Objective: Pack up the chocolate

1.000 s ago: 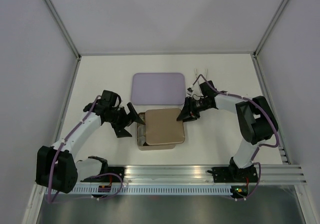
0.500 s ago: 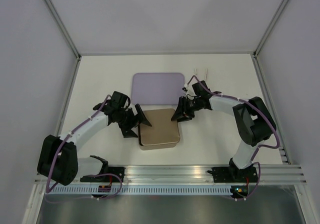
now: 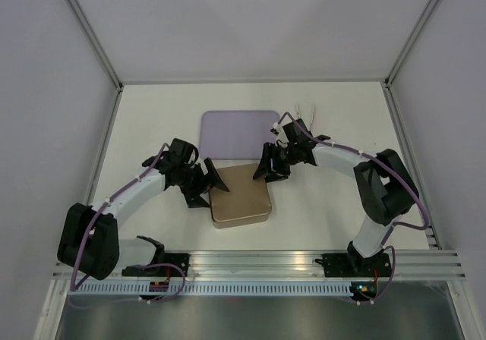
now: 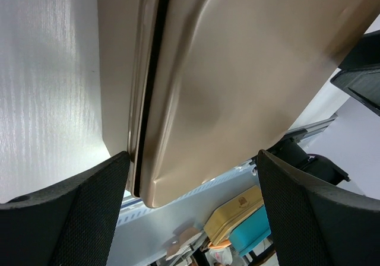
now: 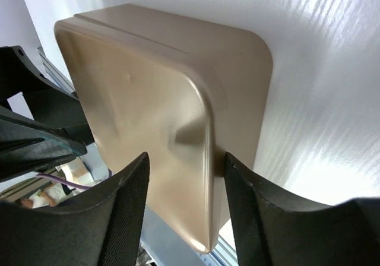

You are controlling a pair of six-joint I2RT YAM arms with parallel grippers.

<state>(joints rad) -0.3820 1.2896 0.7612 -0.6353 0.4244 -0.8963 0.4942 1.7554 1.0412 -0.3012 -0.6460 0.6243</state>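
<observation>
A gold tin [image 3: 239,196] lies in the middle of the table with its lid on. No chocolate shows; the lid hides the inside. My left gripper [image 3: 208,184] is open at the tin's left edge. In the left wrist view [image 4: 191,159] its jaws stand wide apart over the lid [image 4: 231,70], and a dark seam [image 4: 151,70] runs between lid and base. My right gripper [image 3: 264,168] is open at the tin's far right corner. In the right wrist view [image 5: 184,162] its fingers straddle the tin's edge [image 5: 148,88].
A lavender flat tray [image 3: 241,131] lies just behind the tin. Metal tongs [image 3: 306,112] lie at the back right, behind my right arm. White walls stand on three sides. The aluminium rail [image 3: 304,264] runs along the near edge.
Both grippers have moved inward to the tin. The lid, which sat offset to the right with the base showing at the left, now covers the base.
</observation>
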